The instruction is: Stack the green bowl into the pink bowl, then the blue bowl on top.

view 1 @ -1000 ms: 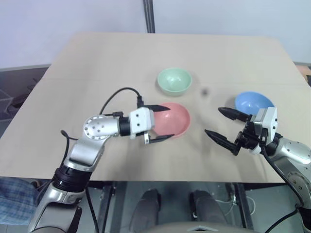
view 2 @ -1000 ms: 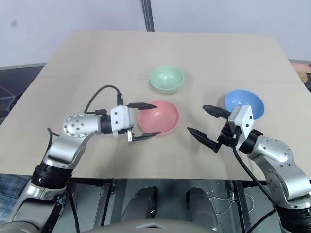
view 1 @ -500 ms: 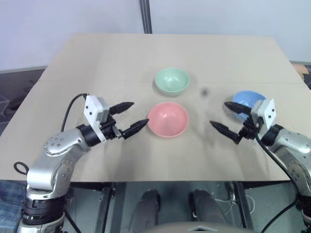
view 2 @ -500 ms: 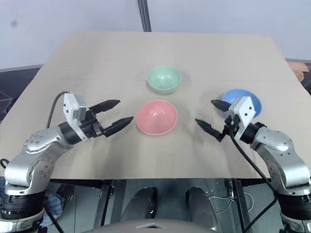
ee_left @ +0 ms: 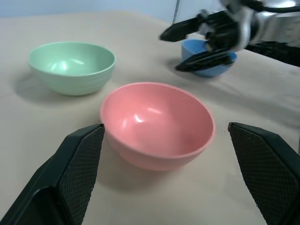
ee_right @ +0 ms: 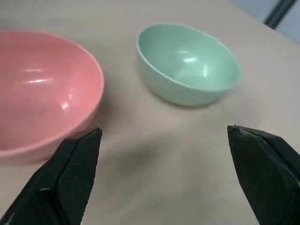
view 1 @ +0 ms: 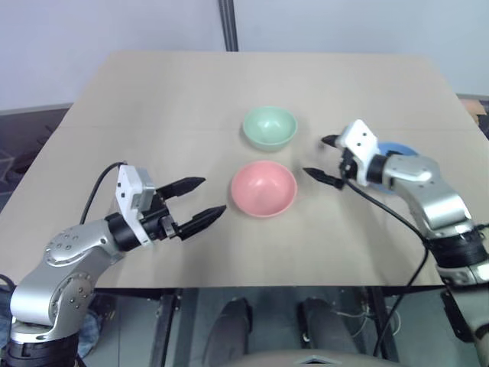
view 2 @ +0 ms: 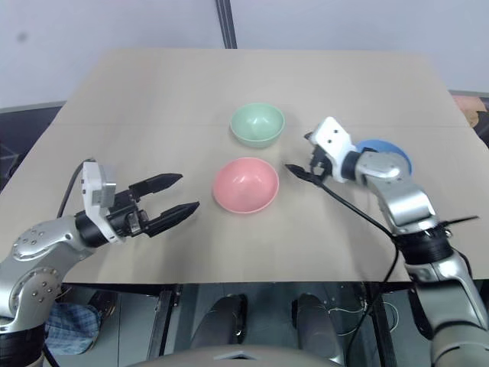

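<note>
Three empty bowls sit apart — green bowl [view 1: 270, 127] behind pink bowl [view 1: 263, 187], blue bowl [ee_left: 205, 55] rightward — light, stiff, probably slick, best pinched at the rim; left gripper [view 1: 195, 203] and right gripper [view 1: 323, 159] gape empty.

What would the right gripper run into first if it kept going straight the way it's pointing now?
Most likely the green bowl. The right gripper, jaws open, points toward it across bare table, with the pink bowl just off to one side. Depth is hard to judge, so it could clip the pink rim instead.
</note>
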`<act>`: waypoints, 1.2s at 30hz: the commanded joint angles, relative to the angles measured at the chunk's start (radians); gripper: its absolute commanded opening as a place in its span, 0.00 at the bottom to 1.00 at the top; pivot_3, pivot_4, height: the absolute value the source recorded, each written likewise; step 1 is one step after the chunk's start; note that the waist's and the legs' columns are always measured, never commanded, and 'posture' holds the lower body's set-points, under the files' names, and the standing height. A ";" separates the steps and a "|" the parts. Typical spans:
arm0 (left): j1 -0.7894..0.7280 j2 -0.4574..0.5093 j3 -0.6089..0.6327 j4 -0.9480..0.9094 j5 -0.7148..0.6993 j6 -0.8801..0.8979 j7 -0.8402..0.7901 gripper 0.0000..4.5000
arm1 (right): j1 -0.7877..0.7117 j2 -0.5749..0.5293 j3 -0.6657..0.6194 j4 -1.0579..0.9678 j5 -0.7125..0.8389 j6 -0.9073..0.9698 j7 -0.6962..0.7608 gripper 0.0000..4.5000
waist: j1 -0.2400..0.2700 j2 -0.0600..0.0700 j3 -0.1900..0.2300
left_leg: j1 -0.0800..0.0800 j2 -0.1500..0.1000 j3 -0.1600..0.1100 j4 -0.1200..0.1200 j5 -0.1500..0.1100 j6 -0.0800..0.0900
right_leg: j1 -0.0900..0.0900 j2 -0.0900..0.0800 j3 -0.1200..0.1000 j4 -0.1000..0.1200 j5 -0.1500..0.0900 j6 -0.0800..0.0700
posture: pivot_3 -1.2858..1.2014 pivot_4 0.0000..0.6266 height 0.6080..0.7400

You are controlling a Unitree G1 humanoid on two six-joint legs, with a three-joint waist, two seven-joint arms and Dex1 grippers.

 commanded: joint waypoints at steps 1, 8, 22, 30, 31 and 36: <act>0.009 0.024 0.025 -0.041 -0.021 -0.006 -0.017 0.99 | -0.133 0.051 0.062 0.093 -0.091 -0.018 -0.007 1.00 | 0.000 0.000 0.000 | 0.000 0.000 0.000 0.000 0.000 0.000 | 0.000 0.000 0.000 0.000 0.000 0.000 | 0.52 0.24 1.00; 0.003 0.025 0.036 -0.024 -0.009 -0.013 -0.006 0.99 | -0.348 0.190 0.170 0.349 -0.236 -0.116 -0.006 1.00 | -0.001 0.000 0.000 | -0.001 0.000 0.000 -0.001 0.000 0.000 | -0.002 0.000 0.000 0.000 0.000 0.000 | 0.52 0.24 1.00; 0.089 -0.015 0.106 -0.052 0.095 -0.075 0.136 0.99 | -0.540 0.404 0.221 0.727 -0.382 -0.196 -0.002 1.00 | -0.003 0.001 0.000 | -0.003 0.000 0.002 -0.005 0.000 0.000 | -0.008 0.000 0.002 0.002 0.000 0.000 | 0.52 0.24 1.00; 0.118 -0.030 0.125 -0.058 0.144 -0.111 0.182 1.00 | -0.627 0.488 0.215 0.909 -0.425 -0.180 -0.018 0.80 | -0.004 0.001 0.000 | -0.004 0.000 0.003 -0.006 0.000 0.000 | -0.010 0.000 0.003 0.002 0.000 -0.001 | 0.52 0.24 1.00; 0.119 -0.031 0.126 -0.058 0.148 -0.114 0.186 1.00 | -0.632 0.493 0.214 0.923 -0.428 -0.182 -0.018 0.69 | -0.004 0.001 0.000 | -0.004 0.000 0.003 -0.006 0.000 0.000 | -0.010 0.000 0.003 0.002 0.000 -0.001 | 0.52 0.24 1.00; 0.132 -0.039 0.127 -0.067 0.155 -0.123 0.195 1.00 | -0.647 0.511 0.209 0.965 -0.443 -0.185 -0.014 0.12 | -0.004 0.001 0.001 | -0.004 0.000 0.004 -0.007 0.000 0.000 | -0.011 0.000 0.003 0.002 0.000 -0.001 | 0.52 0.24 1.00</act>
